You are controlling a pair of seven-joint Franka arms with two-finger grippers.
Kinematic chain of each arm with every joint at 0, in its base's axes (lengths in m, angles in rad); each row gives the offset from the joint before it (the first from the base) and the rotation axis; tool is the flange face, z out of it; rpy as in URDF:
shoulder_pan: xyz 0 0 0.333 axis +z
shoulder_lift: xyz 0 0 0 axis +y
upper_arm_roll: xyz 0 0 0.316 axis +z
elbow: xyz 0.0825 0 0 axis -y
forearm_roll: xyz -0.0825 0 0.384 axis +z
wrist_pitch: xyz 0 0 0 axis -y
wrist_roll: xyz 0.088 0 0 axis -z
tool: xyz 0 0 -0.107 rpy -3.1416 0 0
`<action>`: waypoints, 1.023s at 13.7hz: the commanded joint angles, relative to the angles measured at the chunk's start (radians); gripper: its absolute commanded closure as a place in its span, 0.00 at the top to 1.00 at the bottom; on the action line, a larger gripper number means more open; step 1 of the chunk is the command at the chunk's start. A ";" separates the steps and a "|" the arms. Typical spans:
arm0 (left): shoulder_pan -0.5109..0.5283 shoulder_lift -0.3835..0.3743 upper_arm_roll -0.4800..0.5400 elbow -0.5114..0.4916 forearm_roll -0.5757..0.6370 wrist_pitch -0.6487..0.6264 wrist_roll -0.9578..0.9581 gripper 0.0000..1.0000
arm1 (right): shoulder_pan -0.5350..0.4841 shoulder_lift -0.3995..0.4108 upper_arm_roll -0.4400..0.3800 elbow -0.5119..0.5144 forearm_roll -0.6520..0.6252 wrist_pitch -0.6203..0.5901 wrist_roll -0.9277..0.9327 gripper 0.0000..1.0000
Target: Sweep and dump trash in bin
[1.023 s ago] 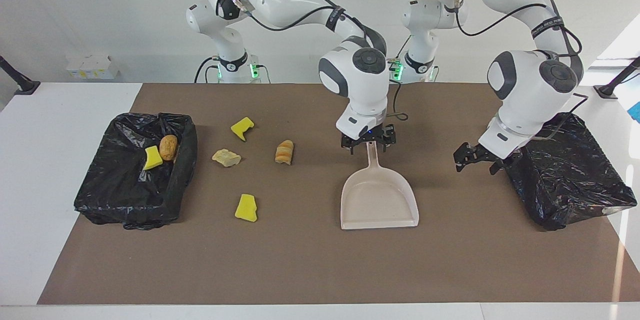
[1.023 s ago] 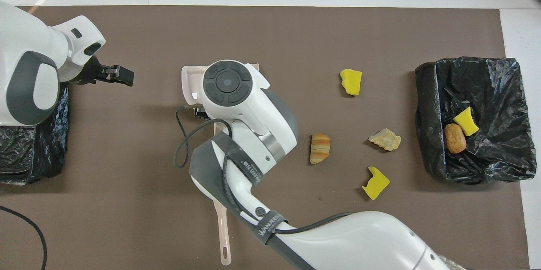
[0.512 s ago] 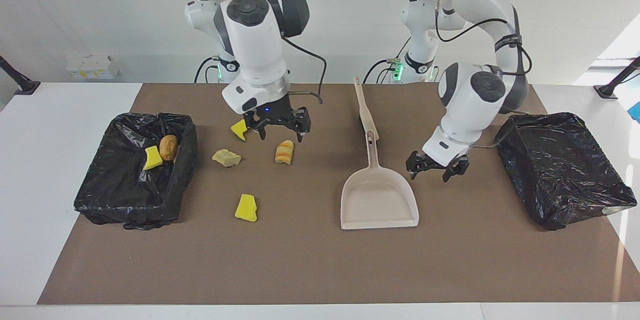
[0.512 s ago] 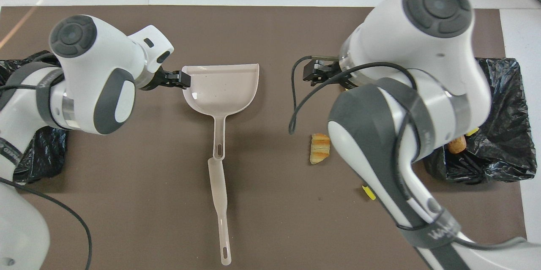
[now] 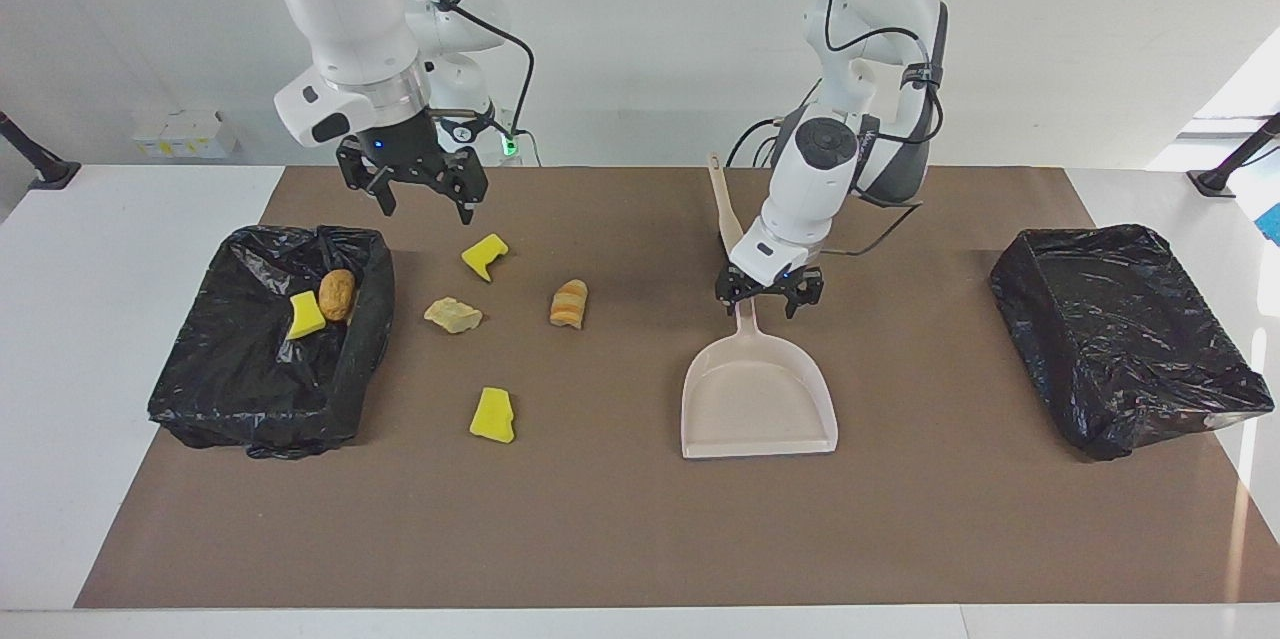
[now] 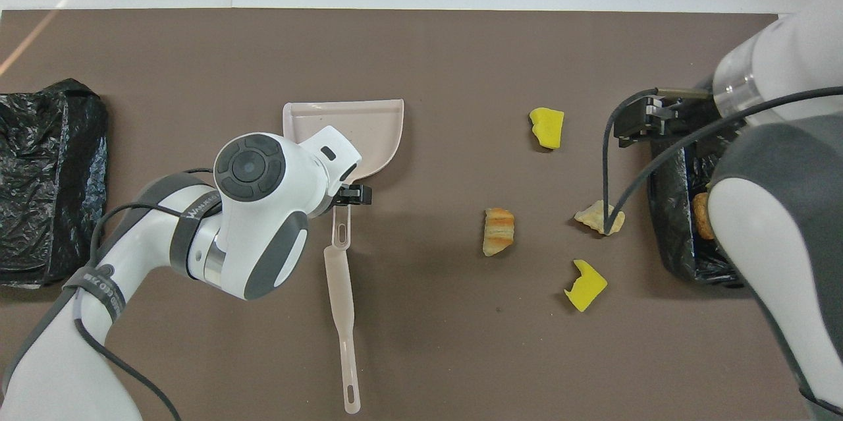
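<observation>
Loose trash lies on the brown mat: a yellow sponge chunk [image 5: 485, 255] [image 6: 546, 127], a pale lump [image 5: 453, 314] [image 6: 598, 218], a striped roll [image 5: 568, 304] [image 6: 498, 230] and a second yellow chunk [image 5: 493, 415] [image 6: 585, 284]. The black-lined bin [image 5: 200, 359] [image 6: 672, 236] at the right arm's end holds a yellow chunk [image 5: 305, 315] and a brown roll [image 5: 337, 293]. My left gripper [image 5: 762, 299] [image 6: 349, 196] is low and open, with its fingers still above the beige dustpan's [image 5: 758, 399] [image 6: 375, 124] handle. My right gripper [image 5: 425, 204] [image 6: 642, 123] hangs open and empty, high over the mat by the bin's rim.
A beige brush handle [image 5: 725, 209] [image 6: 346, 315] lies end to end with the dustpan's handle, nearer to the robots. A second black-lined bin [image 5: 1120, 339] [image 6: 46, 177] stands at the left arm's end of the table. White table borders the mat.
My right gripper left the dustpan's handle, rose and swung toward the bin at its own end. My left gripper came from beside its bin to the dustpan's handle. The trash and dustpan stayed put.
</observation>
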 commanded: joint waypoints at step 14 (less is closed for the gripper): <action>-0.060 -0.056 0.019 -0.095 -0.011 0.043 -0.004 0.23 | -0.130 -0.048 0.017 -0.043 0.013 -0.006 -0.122 1.00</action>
